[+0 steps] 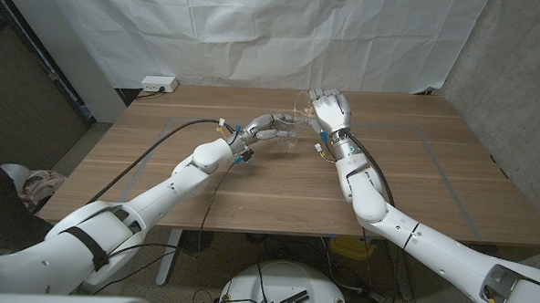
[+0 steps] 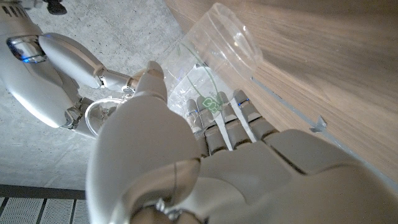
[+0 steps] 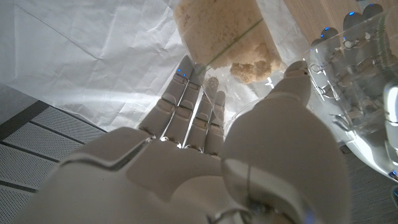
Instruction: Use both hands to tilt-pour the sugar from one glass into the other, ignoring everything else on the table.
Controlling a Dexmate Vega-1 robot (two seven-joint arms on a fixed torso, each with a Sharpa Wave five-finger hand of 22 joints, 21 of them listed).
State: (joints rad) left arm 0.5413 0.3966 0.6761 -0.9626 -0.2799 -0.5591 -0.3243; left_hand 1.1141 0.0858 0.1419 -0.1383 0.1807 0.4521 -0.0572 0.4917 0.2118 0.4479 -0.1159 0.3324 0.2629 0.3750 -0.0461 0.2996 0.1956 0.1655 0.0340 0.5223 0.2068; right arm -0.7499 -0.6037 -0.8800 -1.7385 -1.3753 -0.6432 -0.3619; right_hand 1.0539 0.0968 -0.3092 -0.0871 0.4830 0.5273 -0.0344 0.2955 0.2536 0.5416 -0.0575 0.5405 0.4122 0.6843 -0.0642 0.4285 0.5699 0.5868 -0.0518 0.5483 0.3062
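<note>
I have the right robot hand (image 3: 205, 155) wrapped around the sugar glass (image 3: 227, 37), tipped over, with the sugar (image 3: 255, 70) clumped toward its mouth. My left robot hand (image 2: 205, 155) grips the empty glass (image 2: 214, 56), held just at 9 o'clock of the full one, both raised above the surface (image 1: 278, 184) near its far middle. To pour well, I'd keep the two rims close together, receiving mouth beneath the pouring lip, and raise the tilt slowly; clumped sugar could let go all at once and spill.

A bare wooden table (image 1: 250, 192) with faint taped outlines.
</note>
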